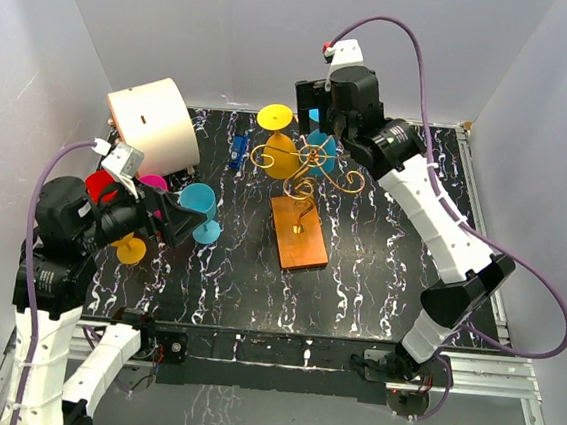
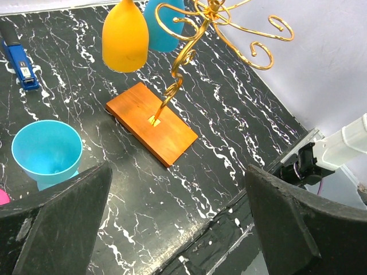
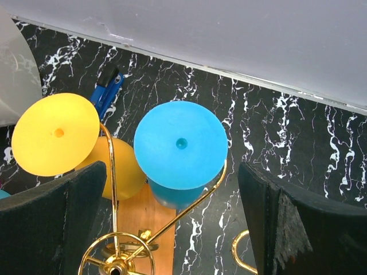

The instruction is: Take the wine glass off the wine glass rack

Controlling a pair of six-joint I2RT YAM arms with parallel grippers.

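Right jaws wide, empty. Blue wine glass (image 3: 180, 143) hangs foot-up on the wine glass rack (image 3: 117, 264), centred between them and just below, stem axis vertical. Yellow wine glass (image 3: 54, 134) hangs beside it. Left jaws also wide, well apart from the rack, so I'd say this is the right arm's job.

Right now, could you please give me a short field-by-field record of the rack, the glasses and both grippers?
rack: gold wire wine glass rack, wooden base, mid-table
hanging: yellow wine glass, hanging blue wine glass, both upside down
on table: loose blue wine glass, upright, left of rack
right gripper: open, over the hanging blue wine glass
left gripper: open, empty
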